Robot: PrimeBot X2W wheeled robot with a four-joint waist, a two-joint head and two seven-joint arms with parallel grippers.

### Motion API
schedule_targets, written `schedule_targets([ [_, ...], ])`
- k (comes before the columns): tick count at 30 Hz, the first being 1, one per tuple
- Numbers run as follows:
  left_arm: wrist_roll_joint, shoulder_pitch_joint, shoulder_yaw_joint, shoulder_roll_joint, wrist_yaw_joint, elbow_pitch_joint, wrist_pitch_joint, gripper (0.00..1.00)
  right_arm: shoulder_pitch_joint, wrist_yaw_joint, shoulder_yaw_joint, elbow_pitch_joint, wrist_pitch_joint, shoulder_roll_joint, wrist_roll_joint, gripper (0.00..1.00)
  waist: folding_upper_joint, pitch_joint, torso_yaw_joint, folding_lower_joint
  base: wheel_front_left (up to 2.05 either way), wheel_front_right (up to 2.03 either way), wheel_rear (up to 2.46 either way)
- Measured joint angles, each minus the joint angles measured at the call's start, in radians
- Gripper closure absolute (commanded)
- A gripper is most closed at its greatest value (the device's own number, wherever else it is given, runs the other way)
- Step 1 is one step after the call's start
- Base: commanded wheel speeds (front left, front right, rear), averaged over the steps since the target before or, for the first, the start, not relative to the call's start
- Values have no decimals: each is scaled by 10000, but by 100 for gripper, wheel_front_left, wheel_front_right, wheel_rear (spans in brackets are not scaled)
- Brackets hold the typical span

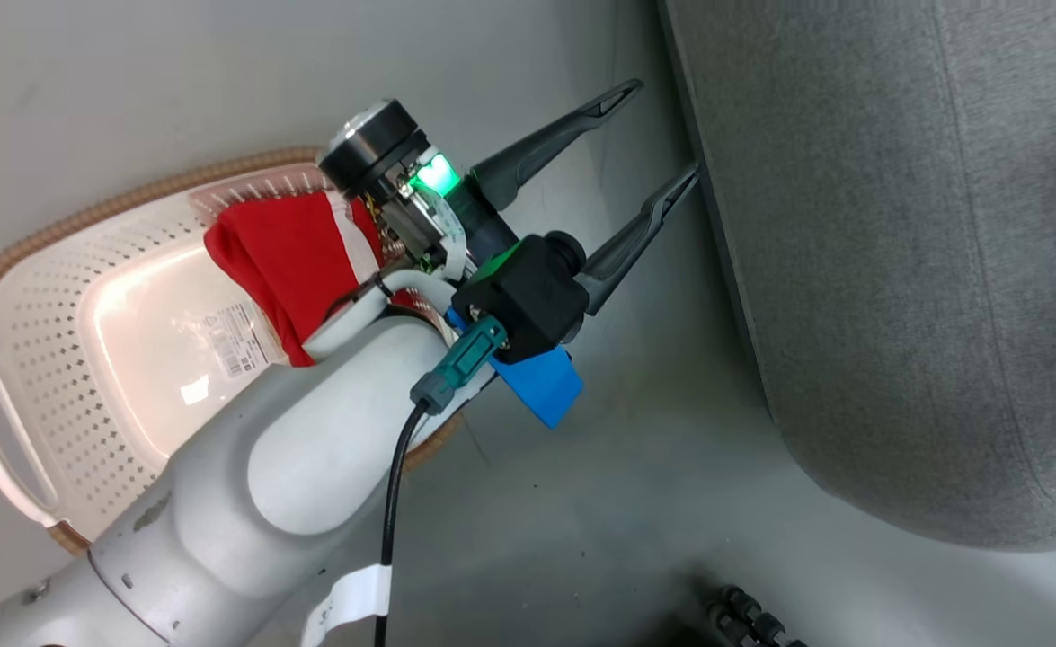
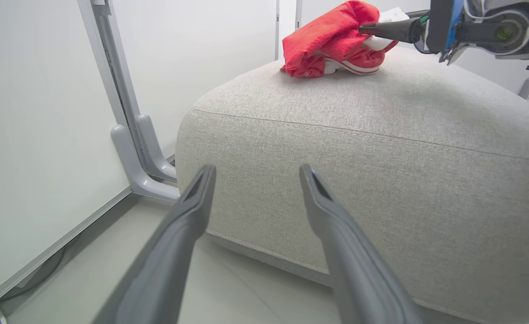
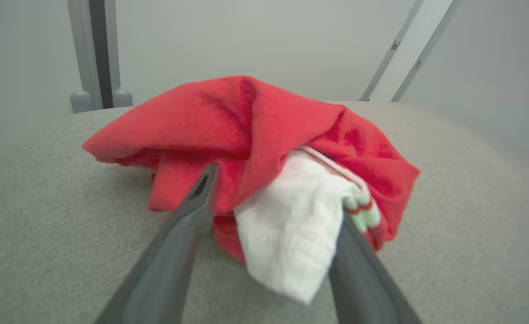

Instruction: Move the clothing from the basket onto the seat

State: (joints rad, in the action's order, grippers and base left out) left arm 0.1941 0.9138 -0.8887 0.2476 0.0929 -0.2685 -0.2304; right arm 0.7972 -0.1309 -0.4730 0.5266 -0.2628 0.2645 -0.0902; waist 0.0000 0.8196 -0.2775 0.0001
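Observation:
One red piece of clothing (image 1: 285,252) with a white band lies in the cream perforated basket (image 1: 33,296) on the floor, partly hidden by my left arm. My left gripper (image 1: 662,130) hangs open over the floor beside the grey seat (image 1: 896,270), one fingertip at its edge; its empty fingers (image 2: 256,170) face the seat's side (image 2: 381,157). A second red and white piece of clothing (image 3: 246,117) rests bunched on top of the seat (image 3: 43,225). My right gripper (image 3: 273,193) is open, its fingers apart around the white part. From the left wrist, the right gripper (image 2: 372,30) touches that clothing (image 2: 332,42).
A barcode sticker (image 1: 240,337) lies on the basket's bottom. A white wall panel with a grey bracket foot (image 2: 133,166) stands close to the seat's corner. Grey floor runs between basket and seat. A dark ribbed object (image 1: 752,620) sits at the bottom edge.

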Motion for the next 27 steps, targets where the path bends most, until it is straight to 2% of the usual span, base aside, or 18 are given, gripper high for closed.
schedule_targets([
  [7,424,-609,270,-330,-268,-405,-282,0,-1713,2,-31,-794,2,-222,299,0,0,-1169,71,-1,0,0,0],
  [15,972,-1901,1722,-416,-765,17,-314,0,-3408,2,86,-2188,0,-370,631,0,1,-2910,109,-2,0,0,0],
  [21,980,-3112,3256,-447,-959,228,-313,0,-3959,2,1066,-2815,0,-453,694,0,1,-4159,327,-2,0,0,0],
  [27,742,-4226,4775,-683,-1012,384,-314,0,-4326,0,2462,-3085,2,-485,531,0,0,-5149,889,-2,0,0,0],
])
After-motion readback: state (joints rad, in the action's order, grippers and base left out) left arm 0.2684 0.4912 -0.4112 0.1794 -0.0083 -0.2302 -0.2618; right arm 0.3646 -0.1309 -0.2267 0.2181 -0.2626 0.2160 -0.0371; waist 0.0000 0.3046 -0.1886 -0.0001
